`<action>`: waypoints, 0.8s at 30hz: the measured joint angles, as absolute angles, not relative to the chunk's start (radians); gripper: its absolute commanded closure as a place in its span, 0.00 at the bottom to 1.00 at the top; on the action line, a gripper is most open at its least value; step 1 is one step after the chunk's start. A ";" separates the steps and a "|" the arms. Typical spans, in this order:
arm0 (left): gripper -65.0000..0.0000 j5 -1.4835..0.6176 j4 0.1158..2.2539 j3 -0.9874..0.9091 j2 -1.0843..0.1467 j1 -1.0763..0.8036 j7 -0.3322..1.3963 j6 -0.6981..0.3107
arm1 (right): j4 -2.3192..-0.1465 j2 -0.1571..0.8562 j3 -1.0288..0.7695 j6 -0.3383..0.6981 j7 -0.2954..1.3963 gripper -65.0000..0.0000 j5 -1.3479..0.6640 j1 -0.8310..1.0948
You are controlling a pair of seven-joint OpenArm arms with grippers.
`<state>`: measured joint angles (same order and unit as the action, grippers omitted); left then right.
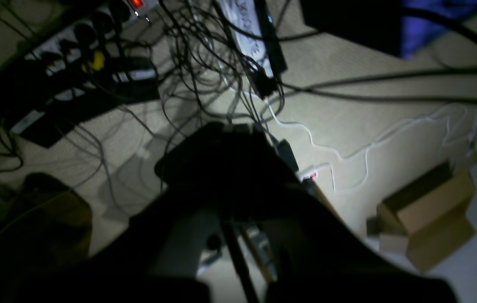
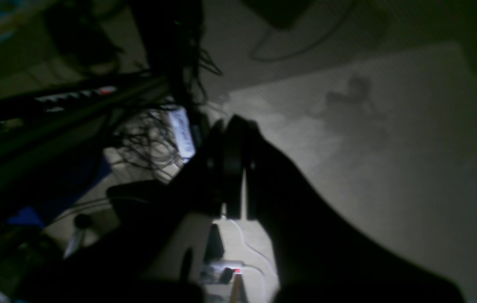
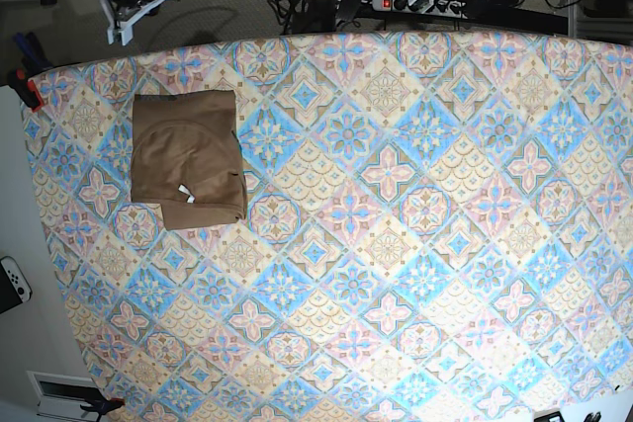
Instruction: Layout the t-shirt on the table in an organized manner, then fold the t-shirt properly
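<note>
T-shirt: lay in a compact folded rectangle on the worktop, well apart from both grippers. Fold judged complete; no further move apparent. Left gripper and right gripper: closed, empty, parked beyond the worktop's far edge, pointing floorward.

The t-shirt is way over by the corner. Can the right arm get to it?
Probably yes. The t-shirt lies folded on the table, nothing on or around it, and the right gripper is parked just beyond that edge.
</note>
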<state>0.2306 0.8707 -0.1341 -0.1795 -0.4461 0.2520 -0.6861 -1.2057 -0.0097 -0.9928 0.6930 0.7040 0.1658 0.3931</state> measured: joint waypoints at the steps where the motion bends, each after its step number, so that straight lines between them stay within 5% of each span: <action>1: 1.00 0.265 0.823 -0.144 -0.169 -0.432 0.228 -0.686 | -1.175 -0.010 -0.993 0.693 0.690 1.00 0.192 0.395; 7: 1.00 0.382 0.474 -0.153 -0.136 -0.296 0.078 -0.684 | -0.962 -0.013 -1.044 0.693 0.603 1.00 0.269 0.406; 14: 1.00 0.457 0.098 -0.149 -0.153 -0.129 -0.145 -0.413 | -0.793 0.012 -1.190 0.707 0.467 1.00 0.464 0.232; 21: 1.00 0.581 0.051 -0.149 -0.167 -0.094 -0.153 -0.238 | -0.675 0.046 -1.489 0.681 0.364 1.00 0.754 0.130; 24: 1.00 0.575 0.042 -0.152 -0.167 -0.065 -0.151 -0.186 | -0.610 0.027 -1.486 0.665 0.280 1.00 0.849 0.104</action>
